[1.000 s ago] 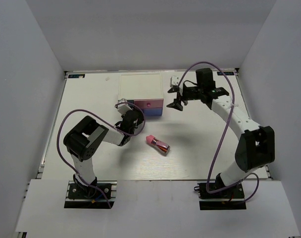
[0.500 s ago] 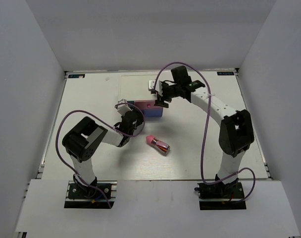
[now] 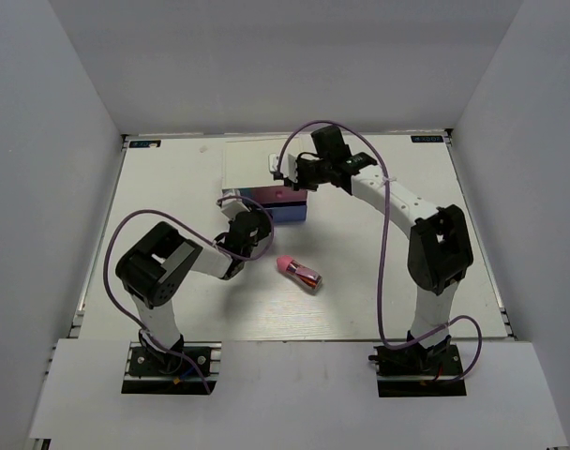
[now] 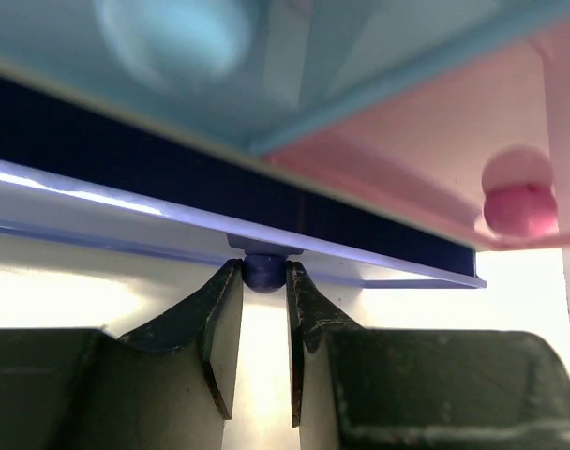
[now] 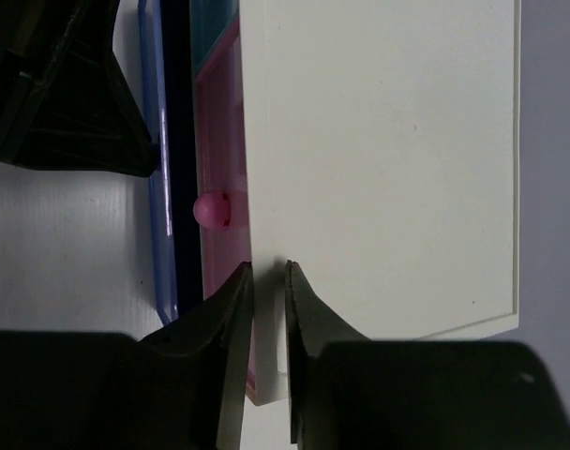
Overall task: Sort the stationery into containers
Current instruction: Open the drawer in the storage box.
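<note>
**A bare white test cell in a robot lab**

Blank white panels stand left, right and behind the white cabinet on its pale table. Nearer than it, my bolted bases trail purple cables.

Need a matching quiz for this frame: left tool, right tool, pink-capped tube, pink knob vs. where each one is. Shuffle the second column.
1. left tool
2. right tool
3. pink-capped tube
4. pink knob

A. lying on the table, nothing holding it
B. clamped on the dark blue knob
C. at the front edge of the cabinet, over its white top
D. on the pink drawer front, untouched

Pairs: 1-B, 2-C, 3-A, 4-D
</note>
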Action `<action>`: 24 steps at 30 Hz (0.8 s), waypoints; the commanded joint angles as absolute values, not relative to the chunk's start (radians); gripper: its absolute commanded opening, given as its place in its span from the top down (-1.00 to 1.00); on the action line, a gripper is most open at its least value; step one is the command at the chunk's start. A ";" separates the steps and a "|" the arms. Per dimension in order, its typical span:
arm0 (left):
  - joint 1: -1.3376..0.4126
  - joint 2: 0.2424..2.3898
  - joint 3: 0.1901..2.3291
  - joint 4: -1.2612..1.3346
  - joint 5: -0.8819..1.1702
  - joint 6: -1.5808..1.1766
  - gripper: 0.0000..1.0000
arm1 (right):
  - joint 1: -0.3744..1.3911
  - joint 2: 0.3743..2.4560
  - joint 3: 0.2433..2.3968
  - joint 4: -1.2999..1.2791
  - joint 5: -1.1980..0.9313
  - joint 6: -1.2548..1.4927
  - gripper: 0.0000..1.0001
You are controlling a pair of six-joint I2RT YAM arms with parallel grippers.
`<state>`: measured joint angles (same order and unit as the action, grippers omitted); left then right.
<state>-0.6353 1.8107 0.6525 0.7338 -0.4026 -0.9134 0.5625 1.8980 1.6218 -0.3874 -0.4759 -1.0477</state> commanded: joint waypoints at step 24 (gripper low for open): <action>-0.689 1.678 0.549 0.637 -0.347 -0.916 -0.11 | 0.589 1.933 1.638 -0.348 -0.406 -0.982 -0.15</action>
